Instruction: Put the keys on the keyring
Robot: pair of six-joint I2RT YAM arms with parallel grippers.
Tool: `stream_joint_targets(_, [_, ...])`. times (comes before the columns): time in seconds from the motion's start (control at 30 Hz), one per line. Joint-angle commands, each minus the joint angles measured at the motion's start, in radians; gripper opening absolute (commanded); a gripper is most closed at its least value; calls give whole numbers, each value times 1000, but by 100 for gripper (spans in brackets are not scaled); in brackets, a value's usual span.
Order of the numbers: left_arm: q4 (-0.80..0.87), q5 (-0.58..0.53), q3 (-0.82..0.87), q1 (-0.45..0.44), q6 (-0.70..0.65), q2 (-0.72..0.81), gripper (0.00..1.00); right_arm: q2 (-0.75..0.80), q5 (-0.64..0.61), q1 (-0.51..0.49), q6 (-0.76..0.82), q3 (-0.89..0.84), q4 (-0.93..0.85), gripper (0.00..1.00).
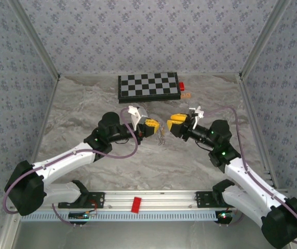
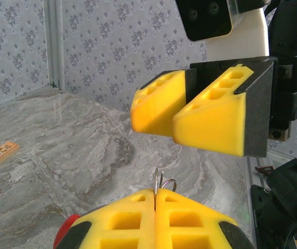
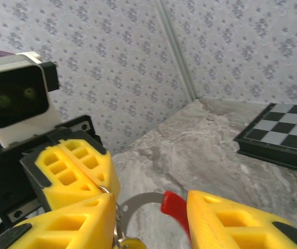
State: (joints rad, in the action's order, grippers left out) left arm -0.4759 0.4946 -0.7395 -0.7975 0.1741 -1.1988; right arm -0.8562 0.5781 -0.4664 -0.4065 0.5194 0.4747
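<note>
My left gripper (image 2: 155, 193) is shut on a thin wire ring (image 2: 161, 185) that pokes up between its yellow fingertips. In the right wrist view the same shut fingers (image 3: 73, 166) pinch that small ring at the left. The keyring (image 3: 143, 199), a grey loop with a red section (image 3: 175, 207), hangs just past them. A small yellow key (image 3: 131, 243) dangles at its lower end. My right gripper (image 3: 149, 201) stands open, its fingers on either side of the loop, the red section close to the right finger. From above, the two grippers (image 1: 151, 126) (image 1: 175, 122) face each other tip to tip, with the keyring (image 1: 161, 136) hanging between.
A chessboard (image 1: 148, 85) lies at the back of the marbled table, with a red block (image 1: 181, 86) and a small wooden piece (image 1: 186, 95) at its right end. Patterned walls close in three sides. A red tag (image 1: 136, 204) sits on the front rail.
</note>
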Motion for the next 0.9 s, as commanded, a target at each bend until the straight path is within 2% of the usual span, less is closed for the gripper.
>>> stream_joint_targets(0.0, [-53,26,-23,7,19,9,0,-9,54,-14,-24,41,58,41])
stream_joint_targets(0.17, [-51,23,-22,7,27,18,0,-7,55,-32,-6,41,43,38])
stream_joint_targets(0.37, [-33,22,-27,5,31,35,0,-30,36,-64,34,34,33,29])
stream_joint_targets(0.87, [-26,36,-35,-2,36,35,0,-80,62,-74,51,45,44,22])
